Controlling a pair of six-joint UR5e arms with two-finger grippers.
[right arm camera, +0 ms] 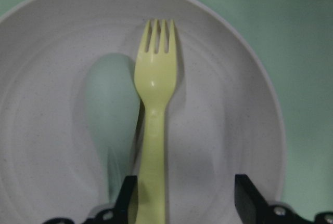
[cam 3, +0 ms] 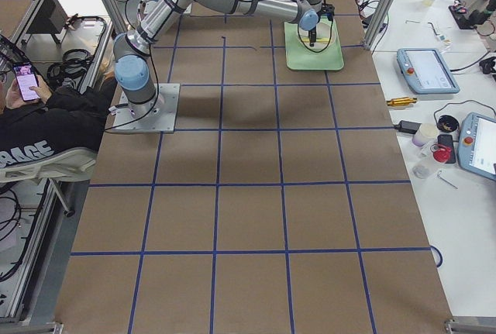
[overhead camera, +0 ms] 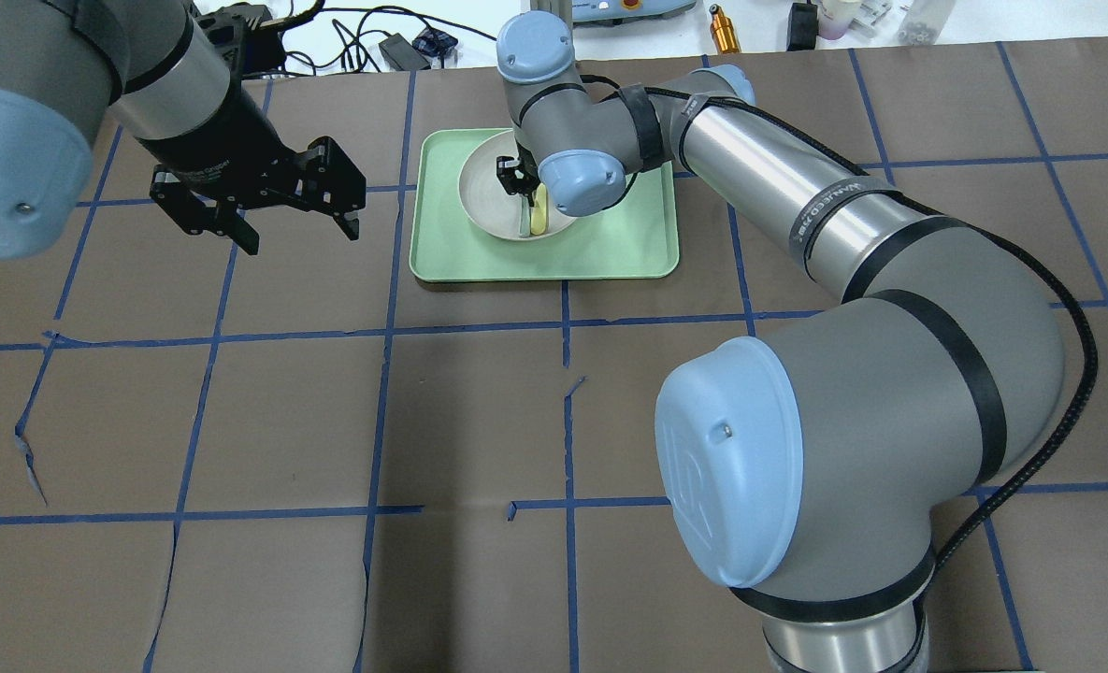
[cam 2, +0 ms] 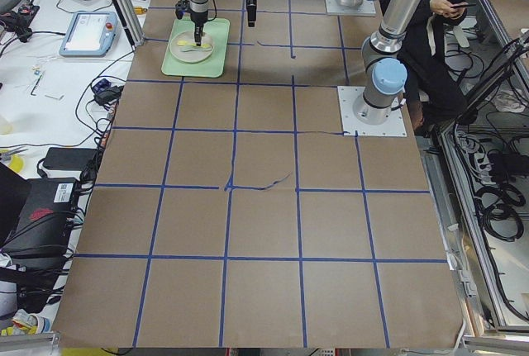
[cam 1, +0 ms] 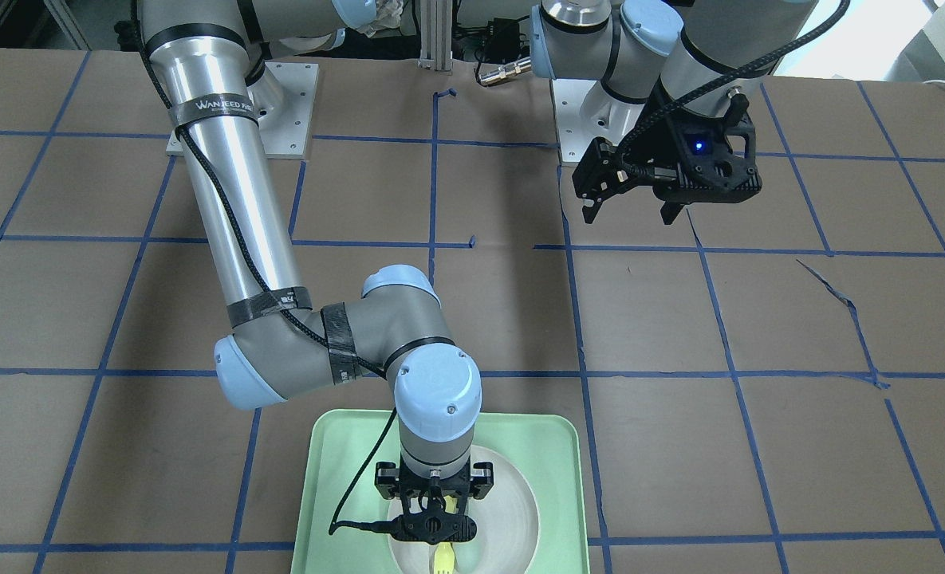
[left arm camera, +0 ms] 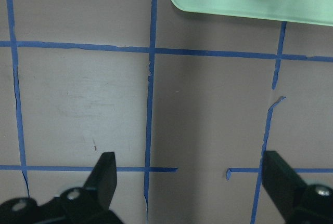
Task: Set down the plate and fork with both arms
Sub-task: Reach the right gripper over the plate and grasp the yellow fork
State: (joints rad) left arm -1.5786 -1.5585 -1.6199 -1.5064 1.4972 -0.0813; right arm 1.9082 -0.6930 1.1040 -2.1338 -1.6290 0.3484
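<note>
The fork (right arm camera: 154, 104) lies in the plate (right arm camera: 47, 78), on the tray (cam 1: 328, 478) at the front view's bottom centre. The right gripper (right arm camera: 184, 195) has its fingers open astride the handle. The left gripper (left arm camera: 190, 169) hangs open above the bench (left arm camera: 78, 104). This is probably the fork step, and the next move would be to pinch the handle squarely.

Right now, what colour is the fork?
The fork is pale yellow; right wrist view shows it best.

Fork (right arm camera: 155, 104) beside spoon (right arm camera: 110, 109) in plate (right arm camera: 213, 130); plate on tray (overhead camera: 610, 252); R tool (right arm camera: 184, 195) above plate
</note>
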